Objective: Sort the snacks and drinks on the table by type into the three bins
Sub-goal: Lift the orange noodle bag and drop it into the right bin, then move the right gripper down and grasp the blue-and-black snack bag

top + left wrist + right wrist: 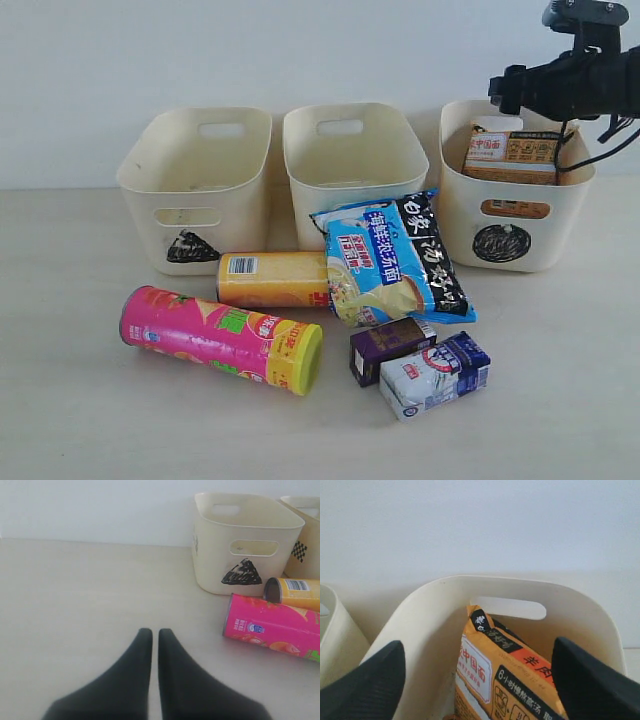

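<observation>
Orange packet (505, 680) stands leaning inside circle-marked bin (460, 215), below and between the fingers (370, 685) of right gripper (477, 647). Those fingers are spread wide and touch nothing; the gripper hovers over the bin rim. Fingers (135, 670) of left gripper (155, 635) are pressed together, only a hairline slit between them, nothing held, well above bare table (80, 420). In the exterior view, three bins form a back row: circle-marked bin at 2 o'clock of the scene, square-marked bin (345, 190) at 12, triangle-marked bin (150, 200) at 10. Blue-black packet (395, 255) leans on the square-marked bin's front and hides its mark in that view. Yellow tube (270, 280) lies on its side at the packet's 9 o'clock, one end tucked under the packet. Pink tube (215, 337) lies at the yellow tube's 7 o'clock, yellow lid pointing to 4 o'clock. Purple carton (385, 347) is at 6 o'clock of the packet and touches white-and-blue carton (435, 375), which is at its 4 o'clock.
</observation>
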`<state>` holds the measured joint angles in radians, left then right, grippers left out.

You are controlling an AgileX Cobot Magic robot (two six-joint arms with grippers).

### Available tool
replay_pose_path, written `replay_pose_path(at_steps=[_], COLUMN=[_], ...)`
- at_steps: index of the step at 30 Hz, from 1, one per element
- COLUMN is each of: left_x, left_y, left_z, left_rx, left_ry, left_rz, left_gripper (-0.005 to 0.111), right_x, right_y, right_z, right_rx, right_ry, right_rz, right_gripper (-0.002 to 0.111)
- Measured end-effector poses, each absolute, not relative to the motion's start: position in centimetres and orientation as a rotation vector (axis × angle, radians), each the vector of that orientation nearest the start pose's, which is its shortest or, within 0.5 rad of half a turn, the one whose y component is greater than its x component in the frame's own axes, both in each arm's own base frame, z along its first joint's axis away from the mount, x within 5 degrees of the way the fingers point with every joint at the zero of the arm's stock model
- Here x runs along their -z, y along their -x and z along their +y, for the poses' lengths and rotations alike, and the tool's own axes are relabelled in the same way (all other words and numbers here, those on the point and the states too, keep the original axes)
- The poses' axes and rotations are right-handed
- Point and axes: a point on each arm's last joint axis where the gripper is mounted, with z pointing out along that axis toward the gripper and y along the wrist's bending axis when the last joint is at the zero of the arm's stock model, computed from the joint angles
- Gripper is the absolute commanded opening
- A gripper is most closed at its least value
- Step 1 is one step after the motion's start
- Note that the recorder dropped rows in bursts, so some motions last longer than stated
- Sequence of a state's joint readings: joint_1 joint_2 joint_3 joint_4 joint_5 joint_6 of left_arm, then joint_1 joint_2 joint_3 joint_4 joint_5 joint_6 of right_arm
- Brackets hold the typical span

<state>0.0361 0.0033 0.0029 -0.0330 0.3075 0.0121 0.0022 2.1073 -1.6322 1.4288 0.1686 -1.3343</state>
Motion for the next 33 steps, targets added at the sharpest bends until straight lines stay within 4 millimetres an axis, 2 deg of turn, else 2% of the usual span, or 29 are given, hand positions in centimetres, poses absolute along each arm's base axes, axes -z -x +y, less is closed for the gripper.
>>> replay_pose_path(at_steps=[4,10,15,21,26,30,33], left_x=[-18.4,-18.4,-18.4,-18.4,-18.4,-18.4,-18.4], left_y=[-5.5,-5.5,-5.5,-5.5,-5.5,-5.5,-5.5], left_z=[0.1,0.1,0.1,0.1,0.1,0.1,0.1], left_rx=[-0.003,-0.003,-0.003,-0.003,-0.003,-0.003,-0.003], left_ry=[0.043,0.043,0.043,0.043,0.043,0.043,0.043], left_rz=[1.797,1.797,1.797,1.797,1.797,1.797,1.797], left_gripper=[0.004,0.004,0.004,0.004,0.004,0.004,0.004], right_x=[-24.5,-29.5,-32.9,-34.4,-35.6,-35.3,-34.1], right_y=[-49.8,-48.0,-45.5,-42.6,-40.2,-38.3,-36.9], right_z=[1.5,2.5,3.6,4.1,4.2,4.4,4.6], right_rx=[-0.201,-0.289,-0.367,-0.375,-0.405,-0.457,-0.501], right_ry=[0.033,0.141,0.286,0.456,0.504,0.523,0.561], right_rz=[1.962,1.875,1.888,2.032,2.145,2.226,2.3], right_gripper=[0.073,0.072,0.06,0.057,0.057,0.057,0.059])
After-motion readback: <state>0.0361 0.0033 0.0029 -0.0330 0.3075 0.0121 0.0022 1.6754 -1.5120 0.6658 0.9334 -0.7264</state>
